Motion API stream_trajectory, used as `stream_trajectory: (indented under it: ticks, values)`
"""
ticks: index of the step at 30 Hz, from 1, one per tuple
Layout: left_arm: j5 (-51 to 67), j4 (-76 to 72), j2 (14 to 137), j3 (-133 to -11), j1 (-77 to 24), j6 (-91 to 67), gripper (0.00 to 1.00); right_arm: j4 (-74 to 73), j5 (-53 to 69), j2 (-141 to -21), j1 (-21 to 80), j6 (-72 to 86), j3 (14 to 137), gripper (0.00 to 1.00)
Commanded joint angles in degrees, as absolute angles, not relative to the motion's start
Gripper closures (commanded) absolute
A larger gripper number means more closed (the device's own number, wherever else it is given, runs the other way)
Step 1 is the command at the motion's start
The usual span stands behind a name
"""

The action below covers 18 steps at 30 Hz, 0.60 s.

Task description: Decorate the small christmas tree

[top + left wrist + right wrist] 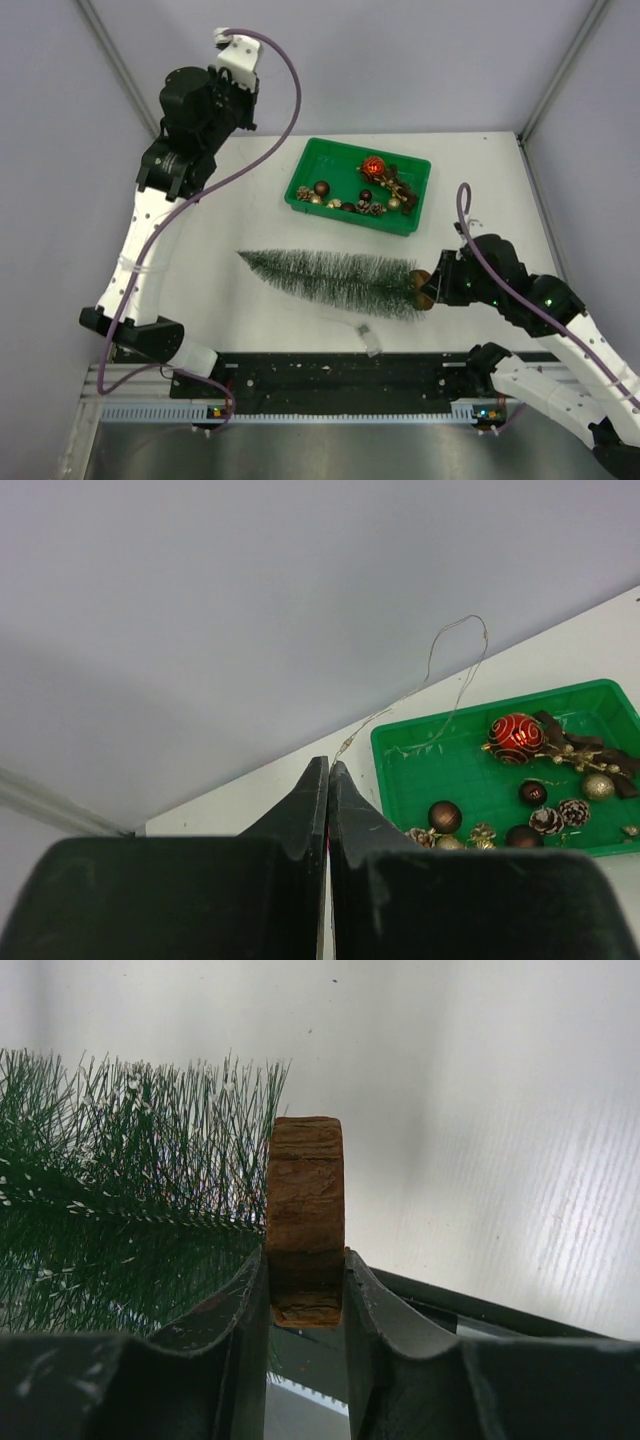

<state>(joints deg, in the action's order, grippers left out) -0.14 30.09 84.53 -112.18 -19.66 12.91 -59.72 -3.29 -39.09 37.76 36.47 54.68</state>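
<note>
Pinched in the right gripper (305,1285) is the wooden disc base (305,1200) of the small christmas tree (330,278), which is held sideways above the white table (230,215), tip pointing left, near the green tray (345,216) of baubles (373,166). Left gripper (328,775) hangs high, jaws pressed together.

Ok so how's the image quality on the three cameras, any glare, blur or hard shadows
Top external: even light, sharp, soft shadow under the slim dark green bottle-brush tree. Left wrist: green plastic tray and thin wire crisp, close black fingers show little detail. Right wrist: round wooden disc base sharp, streaky glare on the white table.
</note>
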Motion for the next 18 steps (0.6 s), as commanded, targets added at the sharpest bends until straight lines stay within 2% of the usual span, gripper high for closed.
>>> stream_trajectory:
  ticks: [1,7,12,18]
  values:
    - [-5.3,30.0,87.7,-117.9,-22.9,17.2,1.00,-52.9,-1.8,-39.2,38.1,35.9,54.6,1.00]
    - [-8.3,27.3,86.3,-114.0,-24.3,16.6,1.00,-61.4,-18.3,-39.2,38.1,39.0,61.9,1.00]
    - [-11.2,25.0,83.1,-110.8,-24.4,17.6,1.00,-72.9,-31.4,-46.9,38.1,37.8,68.9,1.00]
    - [-12.4,23.4,77.9,-105.4,-24.4,18.6,1.00,-77.9,-42.2,-50.4,38.1,36.7,72.7,1.00]
